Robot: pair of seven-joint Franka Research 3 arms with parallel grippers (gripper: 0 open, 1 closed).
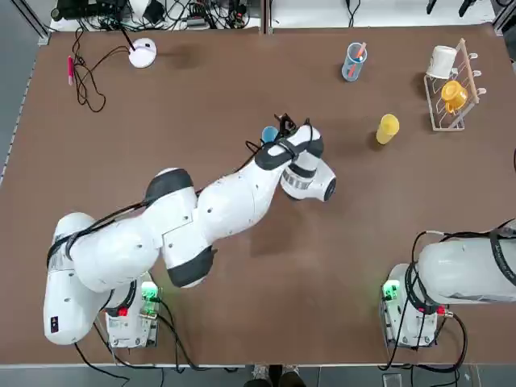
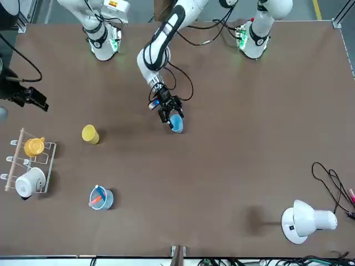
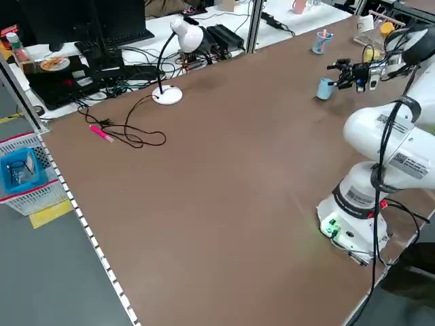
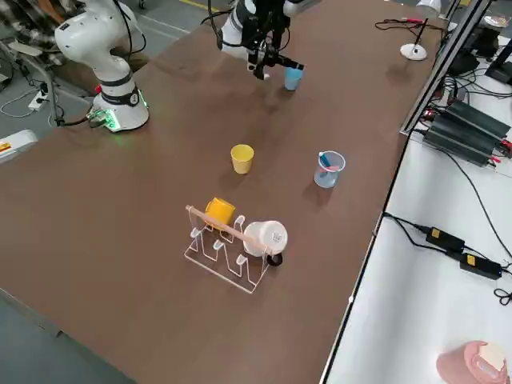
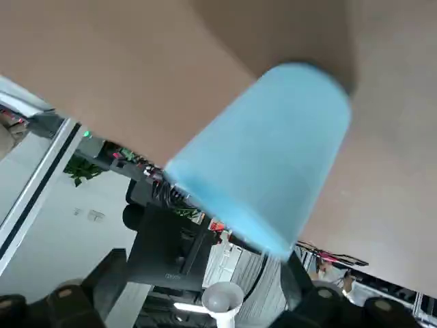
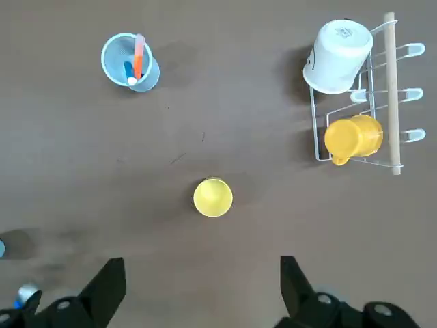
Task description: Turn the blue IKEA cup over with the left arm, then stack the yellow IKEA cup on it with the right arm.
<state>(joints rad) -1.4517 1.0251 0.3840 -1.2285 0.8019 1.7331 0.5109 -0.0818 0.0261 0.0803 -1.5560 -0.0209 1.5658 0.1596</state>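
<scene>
Filling the left wrist view, the blue cup (image 5: 263, 157) is a plain, tapered, handle-less tumbler in pale sky blue, seen tilted between the fingers (image 5: 89, 290) of the left pincer (image 2: 168, 114). That pincer is open at the cup near the middle of the brown counter (image 1: 201, 105), with the left arm (image 1: 210, 214) stretched out to reach it. The cup's base touches the counter.

Well apart from it, toward the robot's right, the yellow cup (image 1: 388, 127) stands upright with its mouth up; it is the same tapered shape, opaque bright yellow, and stands alone on bare counter. The right pincer (image 6: 198, 290) hangs high above it with its fingers spread wide and nothing between them; the right arm (image 1: 468, 274) is drawn back near its base.

Farther out than the yellow cup stands a clear tumbler (image 1: 353, 63) holding an orange pen. On the far right sits a wire rack (image 1: 451, 93) carrying a white mug (image 1: 442, 61) and an orange-yellow mug (image 1: 453, 95). A white desk lamp (image 1: 143, 52) with looped black cable occupies the far left corner.
</scene>
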